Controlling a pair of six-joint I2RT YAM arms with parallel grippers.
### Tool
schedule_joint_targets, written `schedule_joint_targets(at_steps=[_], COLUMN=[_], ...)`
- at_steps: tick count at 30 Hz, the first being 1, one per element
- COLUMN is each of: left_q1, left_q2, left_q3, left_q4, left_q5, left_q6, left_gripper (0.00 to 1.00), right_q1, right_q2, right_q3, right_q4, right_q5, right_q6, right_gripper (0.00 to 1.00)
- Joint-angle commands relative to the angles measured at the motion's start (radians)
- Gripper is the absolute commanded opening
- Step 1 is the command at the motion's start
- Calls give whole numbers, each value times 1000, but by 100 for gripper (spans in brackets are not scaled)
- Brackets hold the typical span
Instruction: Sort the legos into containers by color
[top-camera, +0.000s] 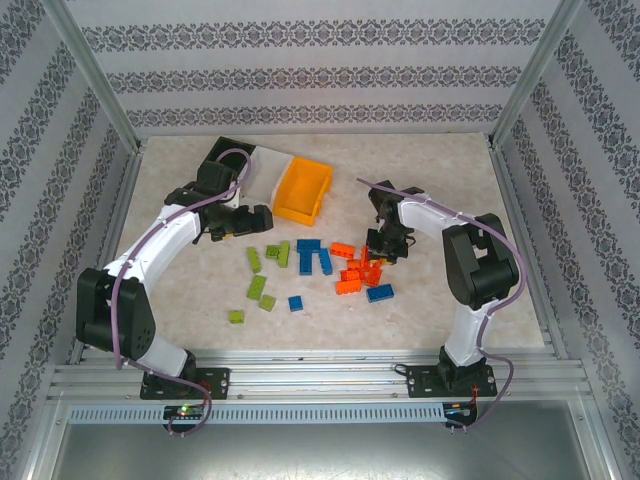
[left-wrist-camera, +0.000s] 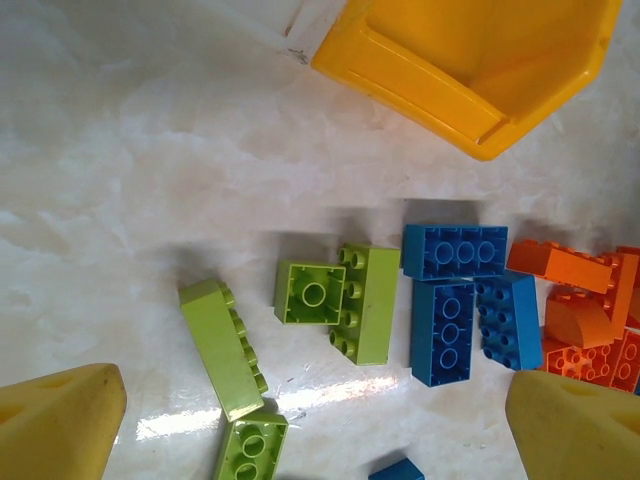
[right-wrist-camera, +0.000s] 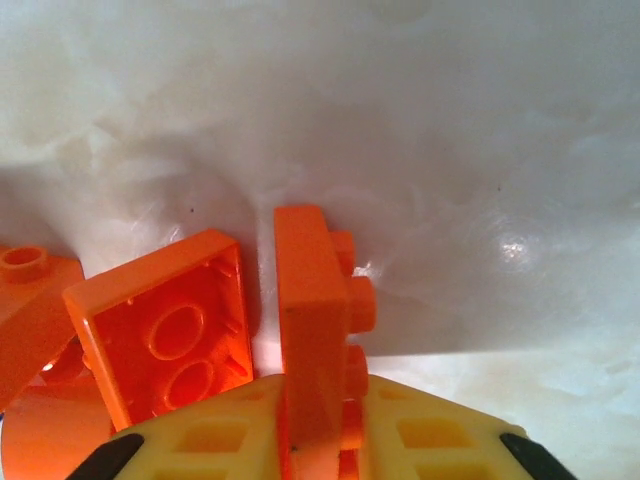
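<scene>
On the desk the right gripper holds an orange lego, and the left gripper stands wide near green legos.

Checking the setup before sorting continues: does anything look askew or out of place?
Nothing looks spilled or damaged. The orange-yellow bin and its row sit skewed to the table edges. An upturned orange brick shows its hollow underside, beside the edge-on orange brick pinched in the right end effector.
</scene>
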Motion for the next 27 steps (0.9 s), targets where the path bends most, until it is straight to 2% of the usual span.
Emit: schedule_joint_targets(at_steps=[1,7,12,15,20,27], left_q1=[13,13,14,19,31,47], left_q2=[-1,17,3,-14,-59,-153], left_q3=[7,13,0,-8,-40,-93], left_q4=[16,37,44,43,56,30], left_q5=[-8,24,26,30,33,44], left_q6=[11,-15,-17,-17,-29,-35], left_gripper=[98,98,98,98,98,98], right_q1=[-9,-29,-46,-40,18,114], right_q2=[-7,-107,-160,-145,-34,234], right_q3=[-8,10,154,283,524,882], right_q4=[5,-9,-52,-53,-59,-156], right_q5=[35,80,63,-15,-107,-111], right_q6=[0,7,19,47,100,96], right_gripper=[17,5,4,4,4,4])
